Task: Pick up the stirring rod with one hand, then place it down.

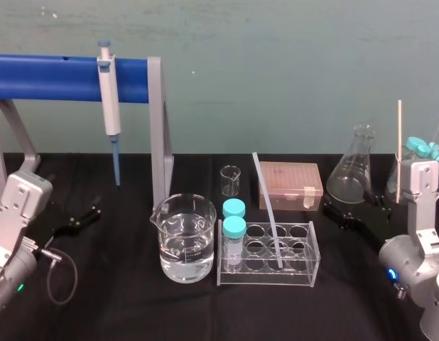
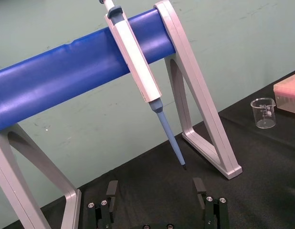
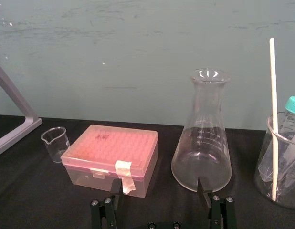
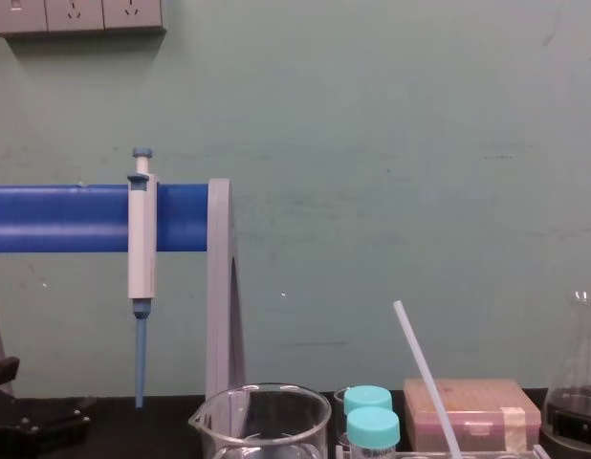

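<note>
Entry: stirring rod [image 1: 267, 209], unheld; both claws empty.

I logged the stirring rod leaning in the clear tube rack [image 1: 266, 282] at the middle of the bench [image 1: 120, 312], toward its front edge. Its lower end sat in a rack hole and its upper end tilted toward the back edge. The left claw [image 1: 88, 213] sat low near the left edge, facing the pipette [image 2: 138, 62] on its stand [image 2: 200, 95], fingers [image 2: 111, 191] spread wide with nothing between them. The right claw [image 1: 340, 213] sat near the right edge before the conical flask [image 1: 351, 174], fingers [image 3: 116, 187] equally wide apart, gripping nothing.
</note>
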